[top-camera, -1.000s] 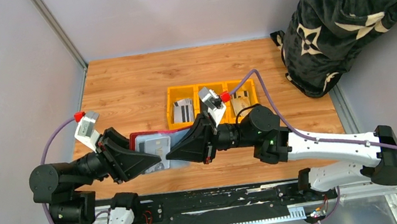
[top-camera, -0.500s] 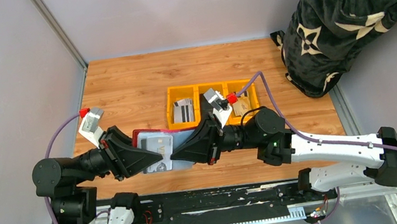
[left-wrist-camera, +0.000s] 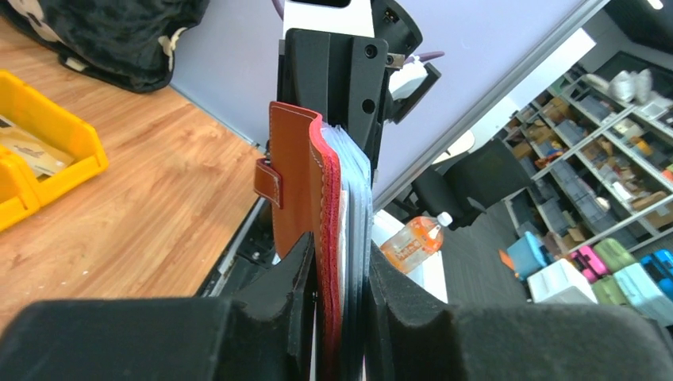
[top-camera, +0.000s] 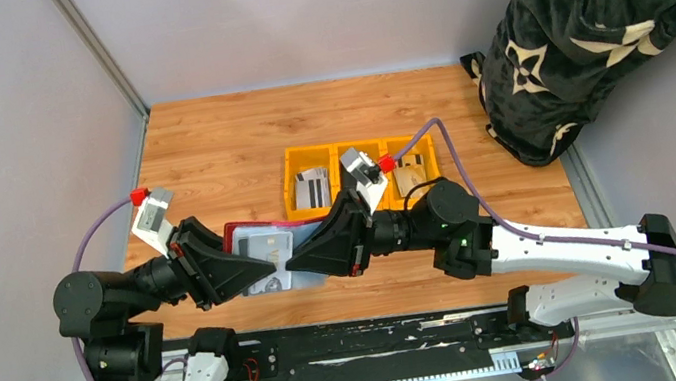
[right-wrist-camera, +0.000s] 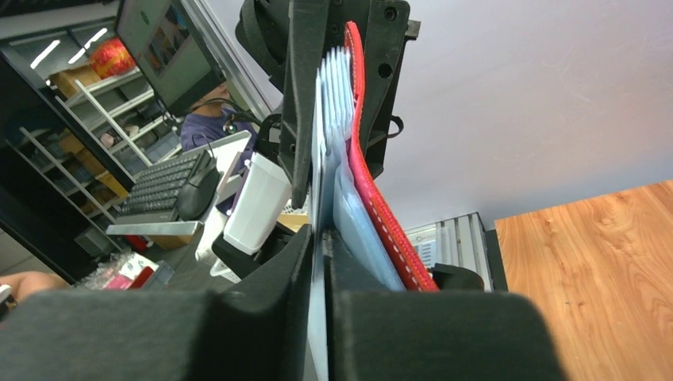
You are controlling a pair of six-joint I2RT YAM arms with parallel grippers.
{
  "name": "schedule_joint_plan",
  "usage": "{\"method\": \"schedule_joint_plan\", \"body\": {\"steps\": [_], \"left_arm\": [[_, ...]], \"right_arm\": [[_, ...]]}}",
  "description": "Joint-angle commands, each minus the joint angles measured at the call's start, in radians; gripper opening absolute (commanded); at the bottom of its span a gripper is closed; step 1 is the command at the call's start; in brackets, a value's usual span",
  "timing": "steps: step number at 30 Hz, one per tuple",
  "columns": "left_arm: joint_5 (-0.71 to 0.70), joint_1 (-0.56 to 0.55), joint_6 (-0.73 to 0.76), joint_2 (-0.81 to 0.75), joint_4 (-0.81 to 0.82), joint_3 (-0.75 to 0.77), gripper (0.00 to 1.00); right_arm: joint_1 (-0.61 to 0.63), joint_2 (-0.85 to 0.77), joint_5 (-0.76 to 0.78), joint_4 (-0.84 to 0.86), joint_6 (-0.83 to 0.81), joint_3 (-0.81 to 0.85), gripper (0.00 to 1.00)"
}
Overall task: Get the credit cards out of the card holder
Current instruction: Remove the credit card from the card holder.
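Since a second ago both arms are shifted only slightly, and the holder point(top-camera: 260, 251) is kept between them over the near part of the wood-grain desk point(top-camera: 225, 137), which is enclosed by plain grey walls point(top-camera: 308, 13). Its stitched red leather cover and clear sleeves are clamped in the left claw point(left-wrist-camera: 337, 274). One pale sleeve is gripped by the right claw point(right-wrist-camera: 320, 246). Striped cards point(top-camera: 313, 192) are laid in the yellow plastic bin point(top-camera: 289, 183).
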Motion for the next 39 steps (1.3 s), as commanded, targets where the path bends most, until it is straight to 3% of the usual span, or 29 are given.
{"method": "schedule_joint_plan", "body": {"steps": [1, 3, 10, 14, 20, 36, 37, 39], "left_arm": [[0.019, -0.006, 0.044, -0.021, -0.022, 0.028, 0.29], [0.023, -0.006, 0.043, -0.019, -0.022, 0.031, 0.33], [0.03, -0.006, -0.052, -0.004, 0.059, 0.046, 0.43], [0.034, -0.006, -0.07, -0.001, 0.072, 0.048, 0.43], [0.047, -0.006, -0.092, 0.001, 0.094, 0.043, 0.3], [0.039, -0.006, -0.115, 0.006, 0.114, 0.046, 0.14], [0.036, -0.006, -0.111, 0.006, 0.112, 0.044, 0.13], [0.027, -0.006, -0.096, 0.003, 0.099, 0.043, 0.11]], "right_arm": [[-0.016, 0.01, 0.03, -0.022, -0.003, 0.039, 0.07], [-0.018, -0.002, 0.037, -0.012, 0.0, 0.019, 0.0], [-0.023, -0.056, 0.041, 0.039, 0.005, -0.065, 0.0], [-0.023, -0.055, 0.033, 0.05, 0.01, -0.072, 0.0], [-0.023, -0.065, 0.02, 0.057, 0.006, -0.084, 0.0], [-0.024, -0.101, -0.005, 0.095, 0.017, -0.142, 0.0], [-0.023, -0.097, -0.009, 0.098, 0.021, -0.138, 0.01], [-0.023, -0.078, -0.02, 0.095, 0.029, -0.111, 0.14]]}}
